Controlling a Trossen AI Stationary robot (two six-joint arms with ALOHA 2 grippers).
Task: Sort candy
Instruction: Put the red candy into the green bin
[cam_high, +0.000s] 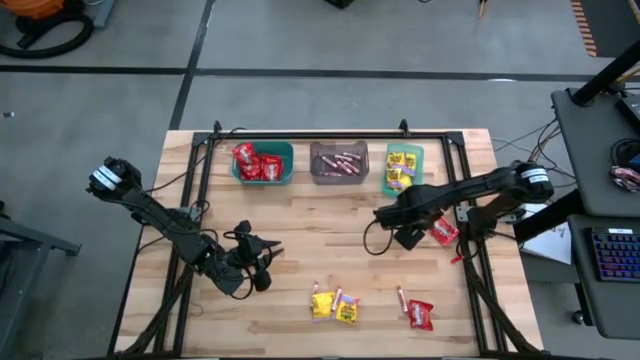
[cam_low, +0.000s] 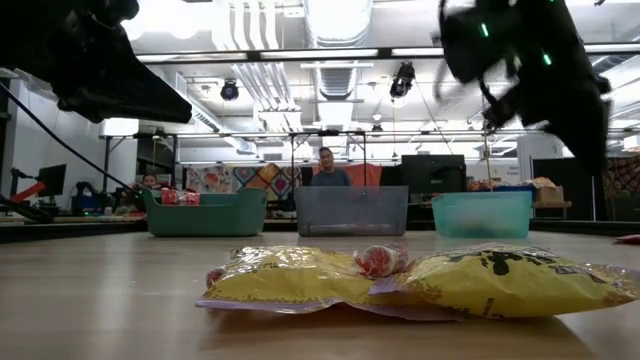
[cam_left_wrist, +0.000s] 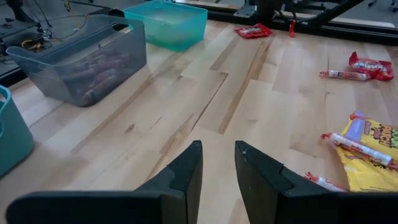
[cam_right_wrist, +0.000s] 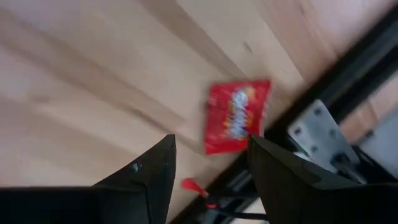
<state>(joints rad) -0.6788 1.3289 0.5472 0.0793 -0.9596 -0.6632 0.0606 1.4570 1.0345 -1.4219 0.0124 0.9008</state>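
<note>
Loose candy lies near the table's front edge: two yellow packets (cam_high: 322, 303) (cam_high: 347, 309) with a pinkish stick between them, another stick (cam_high: 401, 297) and a red packet (cam_high: 421, 315). One more red packet (cam_high: 444, 232) lies flat by the right frame rail. My right gripper (cam_high: 405, 228) hangs over the table just left of it, pointing steeply down, open; in the right wrist view the gripper (cam_right_wrist: 211, 146) is above the packet (cam_right_wrist: 236, 123) without touching it. My left gripper (cam_high: 265, 262) waits at the front left, open with a narrow gap (cam_left_wrist: 217, 163) and nothing in it.
Three bins stand along the far edge: a teal one (cam_high: 262, 176) with red packets, a grey one (cam_high: 338, 176) with pinkish sticks, a green one (cam_high: 402, 186) with yellow packets. A black frame rail (cam_high: 478, 270) runs along the right side, close to the red packet.
</note>
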